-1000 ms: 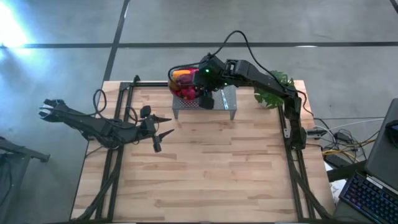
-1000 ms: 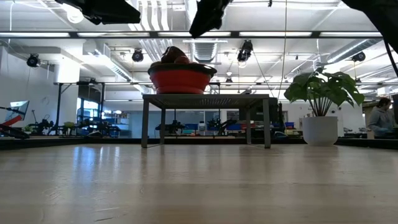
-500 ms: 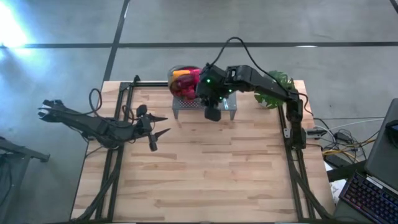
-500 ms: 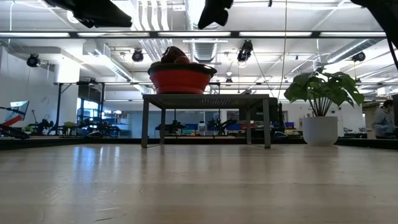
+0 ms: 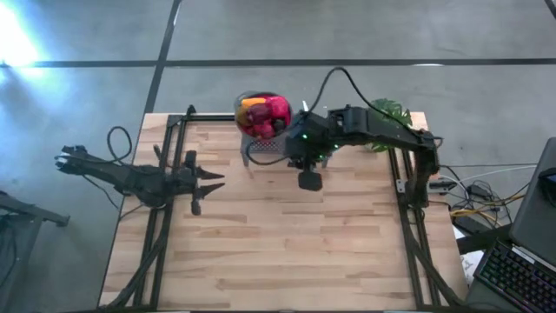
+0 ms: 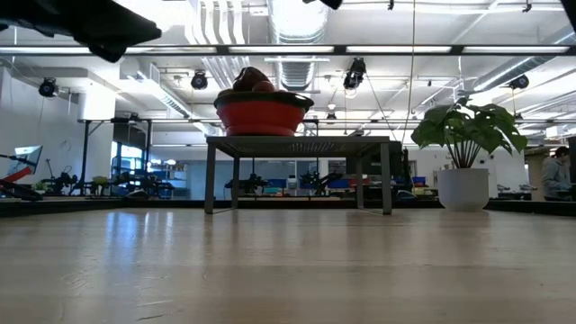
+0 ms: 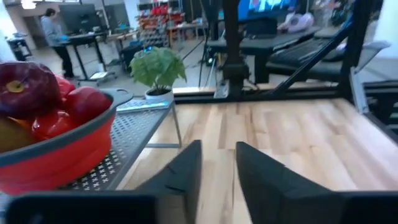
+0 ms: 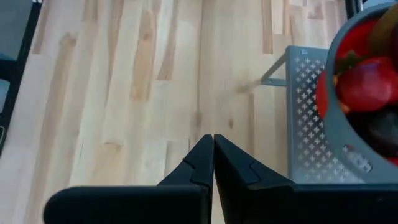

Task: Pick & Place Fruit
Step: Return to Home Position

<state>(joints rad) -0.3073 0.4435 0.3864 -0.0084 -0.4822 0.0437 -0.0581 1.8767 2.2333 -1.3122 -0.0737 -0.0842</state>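
Pale wooden table (image 5: pixel 287 252), strip-lit hall (image 6: pixel 504 63): fruit (image 5: pixel 265 115) heaped in red bowl (image 6: pixel 261 115); left tool (image 7: pixel 216 152) apparently ajar, right tool (image 8: pixel 213 140) closed, empty.

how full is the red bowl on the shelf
Full: fruit is heaped above the rim of the red bowl, seen in the low and left wrist views.

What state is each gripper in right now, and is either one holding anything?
Left gripper: open, empty, over the table's left side.
Right gripper: shut, empty, near the shelf.
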